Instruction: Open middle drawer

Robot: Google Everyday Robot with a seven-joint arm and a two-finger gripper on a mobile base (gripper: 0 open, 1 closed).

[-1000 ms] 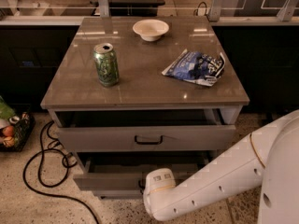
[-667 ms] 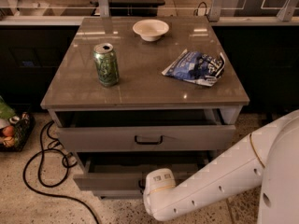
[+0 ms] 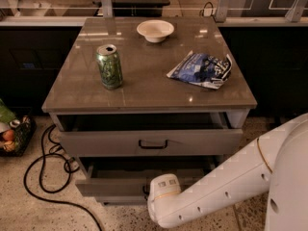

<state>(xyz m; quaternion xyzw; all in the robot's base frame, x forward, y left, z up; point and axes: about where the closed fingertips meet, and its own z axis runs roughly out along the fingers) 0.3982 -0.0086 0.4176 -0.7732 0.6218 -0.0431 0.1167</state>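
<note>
The grey cabinet (image 3: 144, 93) stands in front of me. The middle drawer (image 3: 113, 186) is the second grey front from the top. It stands pulled out a little, with a dark gap above it. My white arm (image 3: 226, 182) reaches in from the lower right. Its wrist block (image 3: 163, 192) sits right in front of the drawer's centre. My gripper (image 3: 145, 190) is at the drawer's front where the handle is, almost wholly hidden behind the wrist. The lowest drawer is hidden from view.
The top drawer (image 3: 96, 142), with a black loop handle (image 3: 153, 144), also stands slightly out. On the cabinet top are a green can (image 3: 109, 66), a white bowl (image 3: 155, 30) and a blue crumpled bag (image 3: 201, 69). A black cable (image 3: 45, 170) and a basket (image 3: 12, 134) lie on the floor at left.
</note>
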